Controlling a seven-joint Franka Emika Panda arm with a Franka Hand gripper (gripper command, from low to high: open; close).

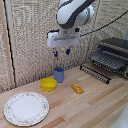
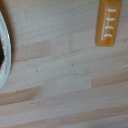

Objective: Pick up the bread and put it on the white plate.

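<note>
Exterior view: gripper (image 1: 61,52) up high above the wooden table (image 1: 95,102), well clear of everything on it. 2 dark-blue fingers (image 1: 67,51) pointing down, apart, nothing between them; released.

Loaf (image 1: 77,88) flat on the table, orange-brown, oblong, lying on a slant. Sits toward the exterior view's right of the yellow bowl (image 1: 49,84), near it but not touching. Blue cup (image 1: 59,74) upright, just behind the bowl, roughly under the gripper.

White dish (image 1: 26,108) at the front, on the exterior view's left, speckled rim, nothing on it. Well apart from the loaf, with the bowl roughly between the 2.

Dark metal rack appliance (image 1: 111,57) at the exterior view's right, at the back of the table. Woven screen (image 1: 30,35) behind.

Wrist view: loaf (image 2: 108,22) at the frame edge, pale score marks along its top, bare table planks (image 2: 60,75) around it. Curved pale rim at the opposite edge, blurred; the dish. Fingers out of this frame.
</note>
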